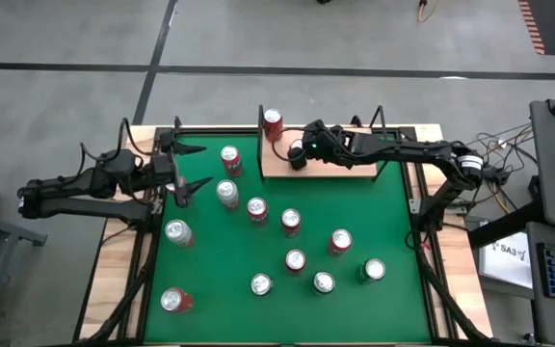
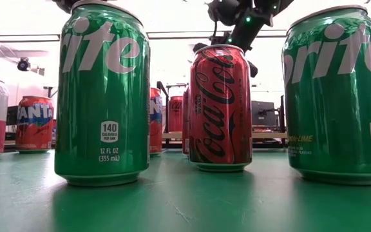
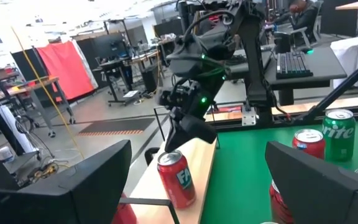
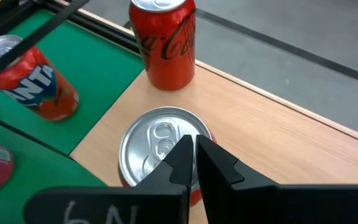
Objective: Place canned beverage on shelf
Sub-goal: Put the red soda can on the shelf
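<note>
The right claw (image 4: 194, 163) is seen clenched, its two dark fingertips pressed together directly above the silver top of a red can (image 4: 160, 152); whether the tips touch the lid cannot be told, and nothing is grasped between them. That can stands upright on the shelf (image 1: 340, 164), a light wooden board at the far edge of the green counter (image 1: 229, 289). A second can, a red cola can (image 4: 164, 43), stands upright near the shelf's end, close to the first but apart from it. An orange can (image 4: 39, 84) is seen on the green felt just beside the shelf's edge.

The left claw (image 1: 189, 166) is held released, its fingers spread wide with nothing between them, above the counter's left side near the far corner. Further cans, red, orange and green, stand scattered over the felt, among them a green can (image 1: 373, 270) toward the right.
</note>
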### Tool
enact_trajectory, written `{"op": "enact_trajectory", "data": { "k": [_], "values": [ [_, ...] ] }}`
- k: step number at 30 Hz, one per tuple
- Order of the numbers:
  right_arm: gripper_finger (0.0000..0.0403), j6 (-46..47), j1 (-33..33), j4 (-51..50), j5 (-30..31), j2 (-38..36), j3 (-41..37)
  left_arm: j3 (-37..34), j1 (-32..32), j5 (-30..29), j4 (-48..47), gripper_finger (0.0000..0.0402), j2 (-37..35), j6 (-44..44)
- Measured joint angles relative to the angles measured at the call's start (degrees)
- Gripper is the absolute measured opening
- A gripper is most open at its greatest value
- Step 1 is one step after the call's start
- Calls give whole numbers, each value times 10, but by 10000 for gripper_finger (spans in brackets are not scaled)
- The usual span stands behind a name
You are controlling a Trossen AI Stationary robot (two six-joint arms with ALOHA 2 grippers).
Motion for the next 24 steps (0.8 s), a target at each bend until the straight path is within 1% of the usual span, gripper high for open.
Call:
{"op": "enact_trajectory", "data": {
  "k": [13,24],
  "values": [
    [12,51,0,-16,2,3,0,0,0,0,-13,354,-8,1],
    [12,79,15,-25,-1,-3,0,0,0,0,-13,354,-9,-3]
  ]
}}
